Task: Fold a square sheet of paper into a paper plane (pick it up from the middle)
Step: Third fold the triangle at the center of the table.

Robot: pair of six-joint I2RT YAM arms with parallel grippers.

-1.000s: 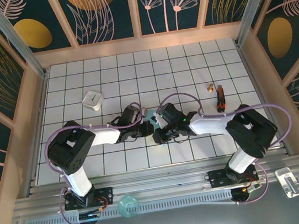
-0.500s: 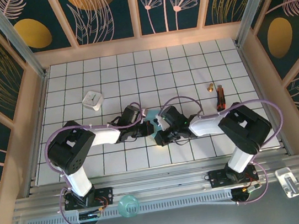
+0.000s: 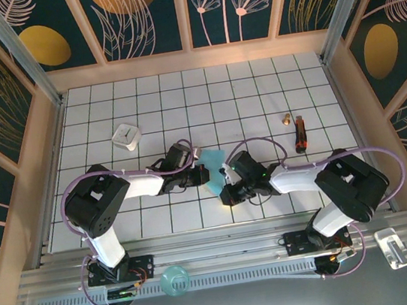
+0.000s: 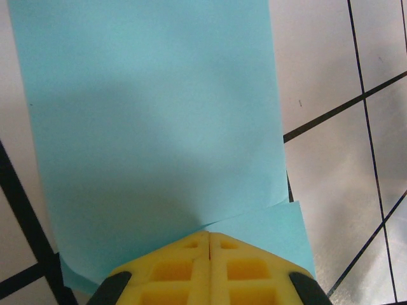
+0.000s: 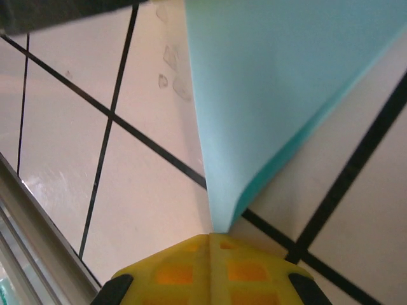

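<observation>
The white tiled counter (image 3: pixel 255 84) carries everything, with the two arms reaching in from its near edge and meeting close to its middle. The left arm (image 3: pixel 128 186) lies low across the tiles pointing right, and the right arm (image 3: pixel 298 177) stretches left toward it.

Between them is the square sheet of paper (image 3: pixel 212 159), light blue and doubled over: the left wrist view shows an upper layer with a lower layer peeking out beneath its near edge. The left fingers (image 4: pixel 210 244) are pressed together on that near edge, gripping the paper. The right fingers (image 5: pixel 210 248) are likewise closed, pinching a pointed corner from which the paper curves up and away above the tiles.

Well off to the left stands a small white square block (image 3: pixel 126 137). To the right lies a screwdriver-like tool with a red and black handle (image 3: pixel 299 134), and just beside it a tiny brass-coloured piece (image 3: pixel 287 119).
</observation>
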